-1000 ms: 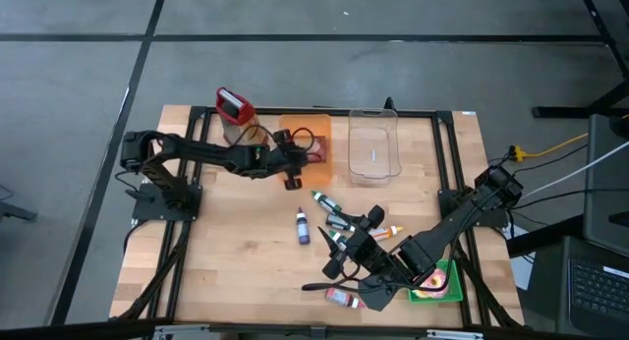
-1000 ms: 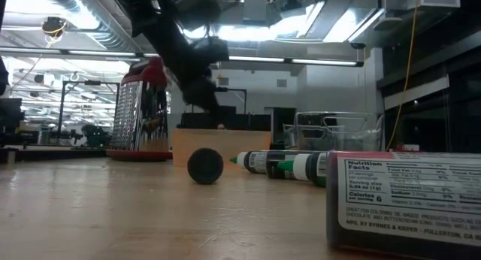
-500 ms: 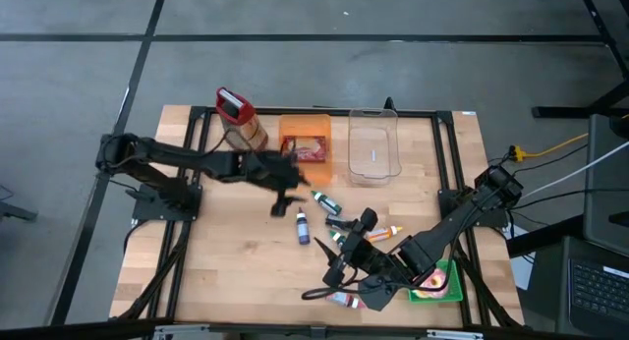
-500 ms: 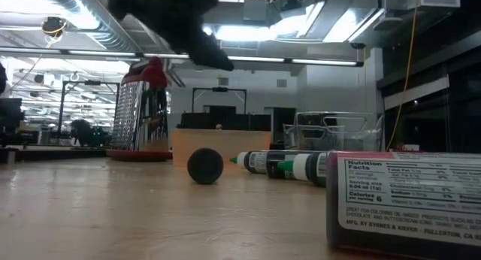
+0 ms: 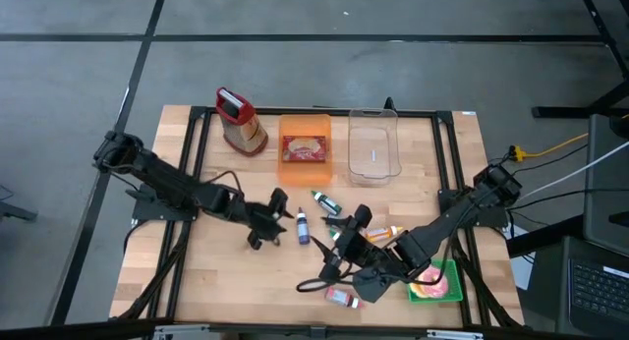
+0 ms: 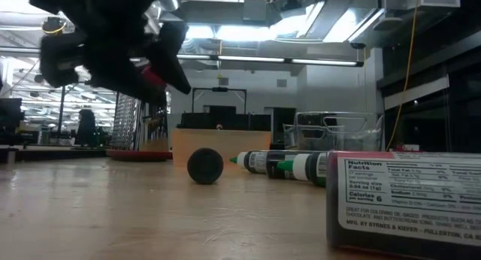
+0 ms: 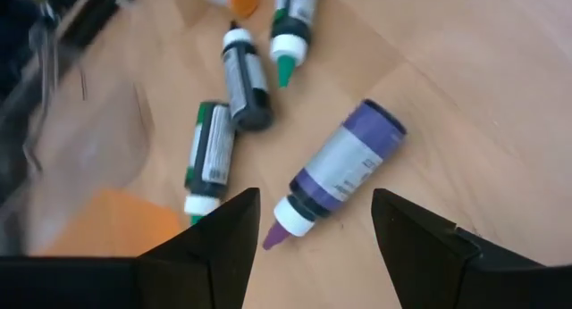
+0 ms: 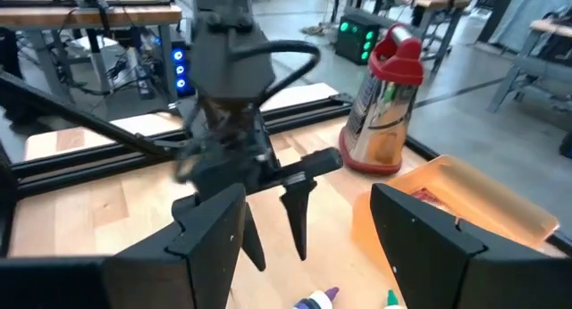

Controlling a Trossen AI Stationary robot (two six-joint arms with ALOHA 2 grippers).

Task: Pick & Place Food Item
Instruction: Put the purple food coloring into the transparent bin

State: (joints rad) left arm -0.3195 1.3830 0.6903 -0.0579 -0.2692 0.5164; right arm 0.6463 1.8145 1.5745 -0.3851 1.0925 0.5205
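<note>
Wooden surface [image 5: 216, 271] first, and the big change on it: the left arm has swung away from the orange bin [image 5: 305, 148] at the far edge and now reaches out over the middle of the boards. Orange bin next: it sits between the red-topped grater [image 5: 239, 121] and the clear tub [image 5: 373, 148], and a red-and-tan food packet [image 5: 305, 146] now lies inside it, nothing touching it, so that placement looks done, as far as I can judge. Right arm, meanwhile, waits high at the near right, its right claw [image 5: 346, 244] spread wide and empty above the scatter of small bottles, with a green tray [image 5: 444, 286] just beside the arm. Now the left claw [image 5: 275, 222]: fingers apart, holding nothing, hanging just beside the purple bottle [image 7: 335, 175], which lies on its side with its tip pointing back between the two dark fingers in the left wrist view. A black-capped bottle [image 7: 245, 87] and a green-labelled bottle [image 7: 207, 157] lie just beyond it. My read is that the purple one is the next pick, though the claw is not yet on it.
</note>
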